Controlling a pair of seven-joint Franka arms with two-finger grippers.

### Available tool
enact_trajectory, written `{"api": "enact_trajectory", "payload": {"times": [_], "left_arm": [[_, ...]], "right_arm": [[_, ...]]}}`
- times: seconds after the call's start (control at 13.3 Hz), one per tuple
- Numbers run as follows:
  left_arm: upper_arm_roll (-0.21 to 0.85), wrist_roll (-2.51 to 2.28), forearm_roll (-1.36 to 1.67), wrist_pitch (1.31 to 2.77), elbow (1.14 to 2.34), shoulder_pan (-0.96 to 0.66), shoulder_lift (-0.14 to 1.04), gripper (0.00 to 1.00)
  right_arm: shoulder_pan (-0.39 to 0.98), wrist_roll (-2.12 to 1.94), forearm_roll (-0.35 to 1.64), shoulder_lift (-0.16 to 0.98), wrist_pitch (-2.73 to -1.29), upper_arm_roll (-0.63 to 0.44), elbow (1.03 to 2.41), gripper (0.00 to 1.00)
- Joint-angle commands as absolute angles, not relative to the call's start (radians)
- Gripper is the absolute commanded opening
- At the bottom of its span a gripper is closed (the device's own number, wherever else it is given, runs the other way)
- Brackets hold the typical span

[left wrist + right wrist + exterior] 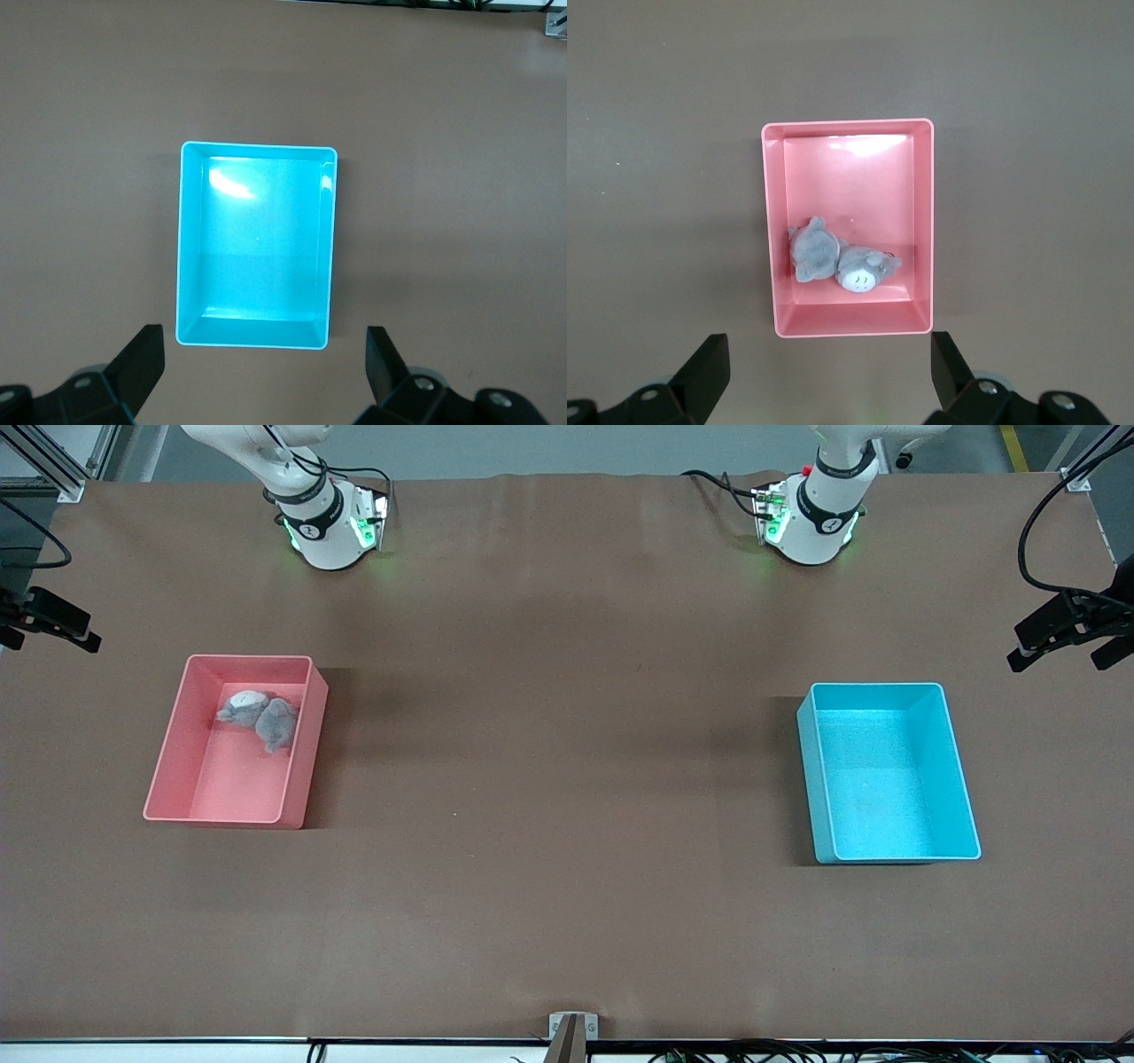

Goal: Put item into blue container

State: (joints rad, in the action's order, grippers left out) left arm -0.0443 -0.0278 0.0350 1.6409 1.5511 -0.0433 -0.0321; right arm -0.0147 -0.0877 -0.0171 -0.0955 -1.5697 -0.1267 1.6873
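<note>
Table [567,921] surface is covered in plain brown material, and two bins are set on it, well apart. The blue container [889,772] is placed toward the left arm's end of the table; its interior is seen to be bare in both the front view and the left wrist view [257,245]. The pink bin [237,741] is placed toward the right arm's end of the table. A grey plush toy [260,719] is lain inside the pink bin, in the half of the bin farther from the front camera, close to the bin's end wall. In the right wrist view the toy [842,261] is shown lying on its side, with a white face patch turned upward.

The left gripper [266,367] is held high in the air above the table, well away from the blue container; its fingers are spread wide apart and nothing is gripped between them. The right gripper [831,372] is held high in the air above the table, well away from the pink bin; its fingers are likewise spread wide apart and nothing is gripped. Neither gripper is in contact with a bin or with the toy.
</note>
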Motion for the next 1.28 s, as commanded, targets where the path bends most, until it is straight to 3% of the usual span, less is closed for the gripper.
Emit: {"api": "enact_trajectory", "payload": {"times": [0.0, 0.23, 0.9, 1.2], "left_arm": [[-0.043, -0.018, 0.018, 1.624, 1.537, -0.046, -0.029, 1.00], [-0.043, -0.018, 0.018, 1.624, 1.536, -0.046, -0.029, 1.00], [-0.044, -0.014, 0.020, 1.624, 1.536, -0.041, -0.029, 1.00], [-0.044, -0.020, 0.028, 1.624, 1.540, -0.046, -0.011, 1.00]], "right_arm": [[-0.028, -0.100, -0.031, -0.123, -1.572, -0.117, 1.713, 1.00], [-0.031, -0.094, -0.031, -0.106, -1.562, -0.118, 1.671, 1.00], [-0.115, -0.130, -0.020, 0.149, -1.634, -0.120, 1.649, 1.00], [-0.124, -0.121, -0.012, 0.121, -1.802, -0.118, 1.862, 1.00]]}}
